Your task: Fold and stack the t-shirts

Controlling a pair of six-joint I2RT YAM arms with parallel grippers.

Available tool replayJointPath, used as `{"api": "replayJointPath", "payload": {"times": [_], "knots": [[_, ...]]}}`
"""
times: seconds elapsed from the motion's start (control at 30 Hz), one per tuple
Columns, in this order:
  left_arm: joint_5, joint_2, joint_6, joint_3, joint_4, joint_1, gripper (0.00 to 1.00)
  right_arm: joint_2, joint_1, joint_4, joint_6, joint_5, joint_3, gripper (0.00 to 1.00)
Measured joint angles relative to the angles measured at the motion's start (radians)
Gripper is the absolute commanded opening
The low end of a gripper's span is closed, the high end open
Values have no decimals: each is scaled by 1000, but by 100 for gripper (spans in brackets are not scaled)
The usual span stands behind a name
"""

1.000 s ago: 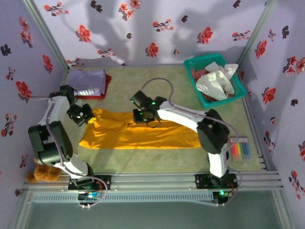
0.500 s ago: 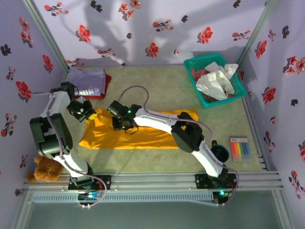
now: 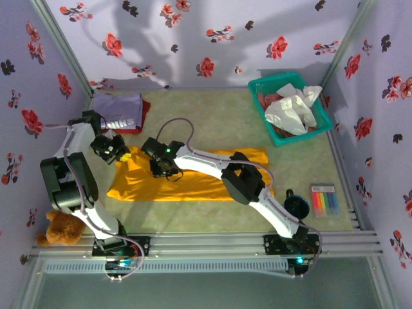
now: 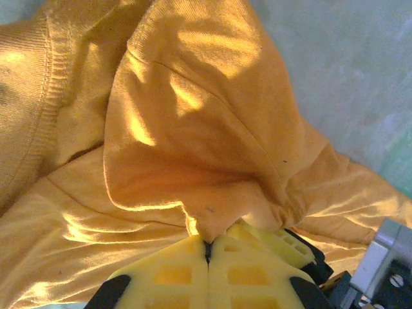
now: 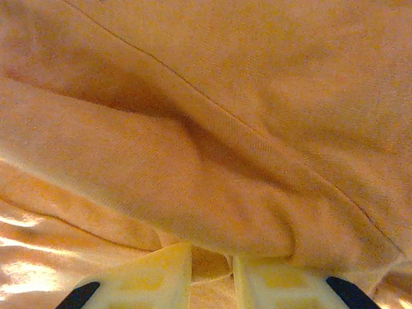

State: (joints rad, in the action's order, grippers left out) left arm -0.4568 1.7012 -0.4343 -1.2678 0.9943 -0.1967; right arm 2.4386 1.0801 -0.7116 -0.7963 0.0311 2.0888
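Observation:
A bright orange-yellow t-shirt lies stretched across the middle of the table. My left gripper is at its upper left corner, shut on a pinch of the cloth, with the jaws pressed together. My right gripper rests on the shirt's left half, its arm reaching across the cloth. Its fingers stand a little apart over the orange cloth, not yet closed on a fold. A folded lavender t-shirt with white lettering lies on a red one at the back left.
A teal basket at the back right holds a crumpled white shirt over reddish cloth. A pack of coloured markers and a dark round object lie at the right. A brown teddy bear sits by the left arm's base.
My right gripper has travelled left across the orange-yellow shirt, from its middle toward the left gripper. The left gripper has shifted slightly back, still holding its corner.

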Motion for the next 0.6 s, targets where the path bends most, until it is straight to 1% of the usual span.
{"api": "replayJointPath", "payload": {"times": [0.1,0.23,0.3,0.47,0.6], "knots": [[0,0,0,0,0,0,0,13,2,-17,18,3,23,25],[0,0,0,1,-2,0,0,13,10,-31,38,3,48,31],[0,0,0,1,-5,0,0,13,15,-37,45,3,58,32],[0,0,0,10,-14,0,0,14,27,-53,56,3,66,31],[0,0,0,23,-16,0,0,16,28,-67,56,3,68,26]]}}
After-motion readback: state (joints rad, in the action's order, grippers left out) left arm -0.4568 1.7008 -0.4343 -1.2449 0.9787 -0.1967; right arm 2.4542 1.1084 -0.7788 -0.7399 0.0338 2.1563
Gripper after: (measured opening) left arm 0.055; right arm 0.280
